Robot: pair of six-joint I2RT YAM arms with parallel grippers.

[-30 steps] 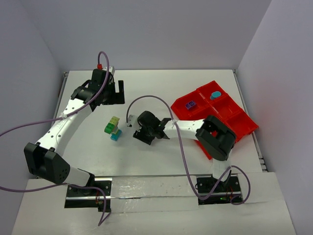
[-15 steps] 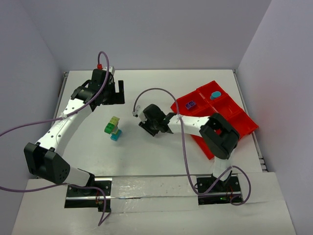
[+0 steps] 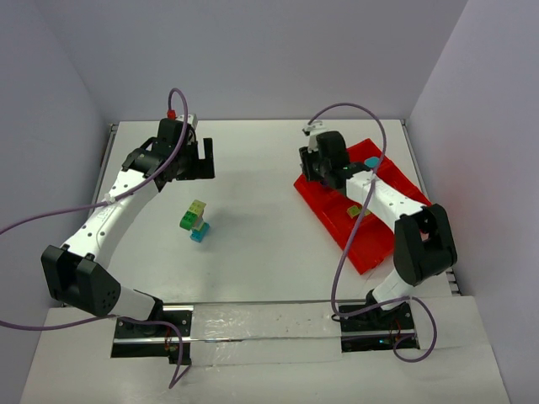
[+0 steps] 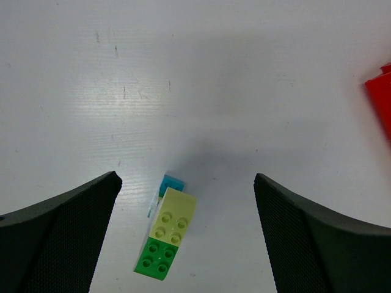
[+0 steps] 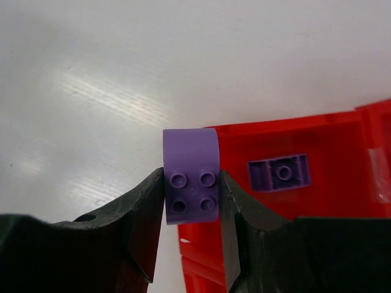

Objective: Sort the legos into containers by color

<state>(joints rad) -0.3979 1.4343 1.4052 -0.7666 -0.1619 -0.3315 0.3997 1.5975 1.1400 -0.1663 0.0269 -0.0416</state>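
Purple four-studded plastic brick [image 5: 190,177], studs camera-ward, is pinched by the right gripper [image 5: 191,186] over the edge of the red tray [image 5: 342,137]; the left gripper [image 4: 186,180] is held spread.

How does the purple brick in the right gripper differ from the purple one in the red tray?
The held purple brick is pinched in the right gripper; the loose purple brick lies in a red tray compartment. The held one shows four studs, the loose one a single ring. Both are purple.
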